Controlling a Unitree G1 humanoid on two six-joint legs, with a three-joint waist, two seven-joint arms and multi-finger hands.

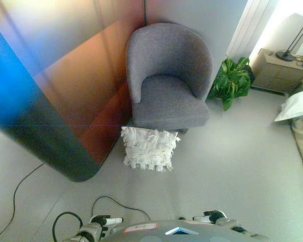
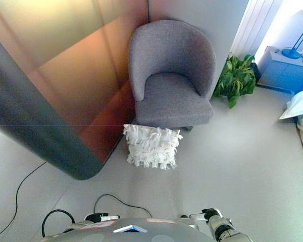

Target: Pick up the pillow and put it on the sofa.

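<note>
Pillow is white w/ ruffled fringe, on the floor, leaning against the front of the grey sofa – really a one-seat tub chair, seat empty. Pillow looks tilted back, top edge touching the seat front, bottom edge out on the floor toward me. Big wood-and-dark panel stands just left of both, its rounded end near the pillow's left side.

Both hands sit low at the bottom edge, well apart from the pillow. Left hand shows only partly, some white tips pointing inward, nothing in it; I can't tell how curled the fingers are. Right hand same story: nothing held, finger pose not readable.

Step in hand, as I judge it: approach, not yet a grasp. I need to walk fwd until the pillow is within reach, staying centred on it so neither arm has to cross over. Then crouch or bend, since it's at floor level.

For the grab I'd go two-handed, one hand each side, squeezing inward – it's soft and bulky, so a one-hand pinch on the fringe prob slips or just pulls ruffles. Watch the left arm vs the panel; clearance looks tight there. Lift straight up past the seat edge, then fwd and release onto the cushion. Plant to the right is far enough off not to matter
</note>
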